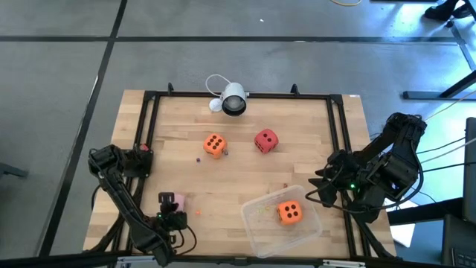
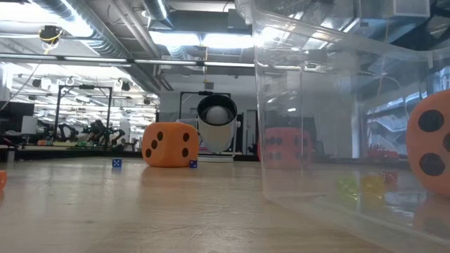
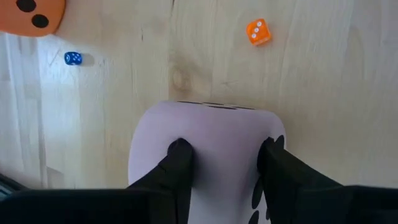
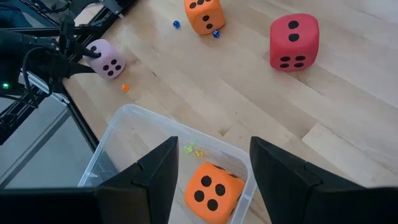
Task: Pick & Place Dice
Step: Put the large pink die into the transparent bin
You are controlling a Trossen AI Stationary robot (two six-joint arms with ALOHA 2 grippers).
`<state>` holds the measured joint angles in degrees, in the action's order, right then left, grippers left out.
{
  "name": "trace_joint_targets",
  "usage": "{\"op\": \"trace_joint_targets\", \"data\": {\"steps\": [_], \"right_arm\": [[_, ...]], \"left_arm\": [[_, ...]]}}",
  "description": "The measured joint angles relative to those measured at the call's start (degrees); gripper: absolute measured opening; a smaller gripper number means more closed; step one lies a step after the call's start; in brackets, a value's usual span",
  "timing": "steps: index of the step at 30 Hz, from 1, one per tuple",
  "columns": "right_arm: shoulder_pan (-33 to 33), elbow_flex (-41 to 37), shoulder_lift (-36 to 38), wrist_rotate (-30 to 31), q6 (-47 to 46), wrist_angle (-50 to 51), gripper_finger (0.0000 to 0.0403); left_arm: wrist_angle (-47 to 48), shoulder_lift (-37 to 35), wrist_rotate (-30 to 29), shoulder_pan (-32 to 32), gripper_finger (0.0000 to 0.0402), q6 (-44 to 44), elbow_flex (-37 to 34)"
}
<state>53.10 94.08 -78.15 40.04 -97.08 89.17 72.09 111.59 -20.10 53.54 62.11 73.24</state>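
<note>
I have the left gripper down at the lower left of the high view, its two dark fingers pressed into the sides of the pale pink die; the jaws are clamped on it, and its soft faces dent inward under them. The die sits on the table.

The right gripper hangs at the right edge of the high view, jaws apart and empty, above the clear tub, which holds one orange die.

The other orange die and the red die lie near the table's middle, apart from each other.

Only the left wrist view shows the dented grip, plus a tiny blue die and a tiny orange die. In the low view neither gripper appears; the tub wall fills its right half.
</note>
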Motion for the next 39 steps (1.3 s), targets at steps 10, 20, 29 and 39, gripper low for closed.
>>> {"op": "trace_joint_targets", "data": {"steps": [10, 20, 29, 39], "right_arm": [[0.00, 0.00, 0.00, 0.01, 0.26, 0.02, 0.0197], [0.00, 0.00, 0.00, 1.53, 1.58, 0.13, 0.0197], [0.00, 0.00, 0.00, 4.25, 1.17, -0.33, 0.0197], [-0.02, -0.53, -0.15, -4.87, -3.89, 0.79, 0.0197]], "left_arm": [[7.63, -2.93, -1.64, -0.39, 0.0114, 8.78, 6.59], [12.77, -11.69, -7.23, -1.39, 0.0088, 21.77, 6.53], [11.83, -19.09, -18.93, -3.13, 0.0085, 29.50, 6.59], [-3.35, -25.87, -32.98, -7.04, 0.0084, 21.77, 6.70]]}}
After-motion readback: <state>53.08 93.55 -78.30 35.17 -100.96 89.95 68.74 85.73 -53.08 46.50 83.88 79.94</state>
